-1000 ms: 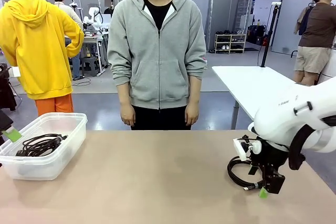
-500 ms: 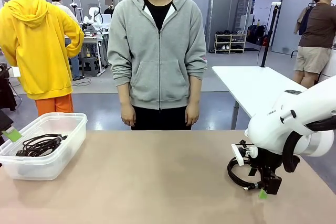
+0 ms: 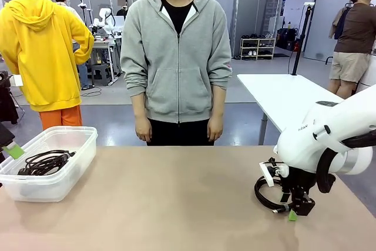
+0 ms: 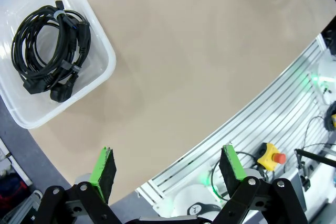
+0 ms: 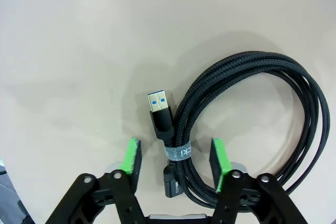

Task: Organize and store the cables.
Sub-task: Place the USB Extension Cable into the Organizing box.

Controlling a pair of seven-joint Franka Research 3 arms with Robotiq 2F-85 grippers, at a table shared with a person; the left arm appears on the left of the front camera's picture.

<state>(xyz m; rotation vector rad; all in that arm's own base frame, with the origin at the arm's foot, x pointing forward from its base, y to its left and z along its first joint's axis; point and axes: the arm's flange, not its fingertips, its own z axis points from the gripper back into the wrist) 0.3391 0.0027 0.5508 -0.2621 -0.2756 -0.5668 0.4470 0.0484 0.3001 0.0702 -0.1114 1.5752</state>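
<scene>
A coiled black braided cable (image 5: 247,103) with a USB plug and a grey strap lies on the tan table near the right side (image 3: 265,195). My right gripper (image 5: 176,155) is down over it (image 3: 291,211). Its green pads stand on either side of the strapped section, with a small gap still showing by the left pad. Another black cable coil (image 4: 47,51) rests inside the clear plastic bin (image 3: 56,133) at the table's left. My left gripper (image 4: 168,169) hangs open and empty above the table's near edge, apart from the bin (image 4: 102,72).
A person in a grey hoodie (image 3: 176,63) stands at the far side, arms hanging down. The tan tabletop (image 3: 164,198) between bin and right arm is bare. A red stop button (image 4: 273,156) sits below the table's near edge.
The right arm has sunk slightly onto the cable. Its jaws have narrowed around the strapped part. The left arm and the person have not moved.
</scene>
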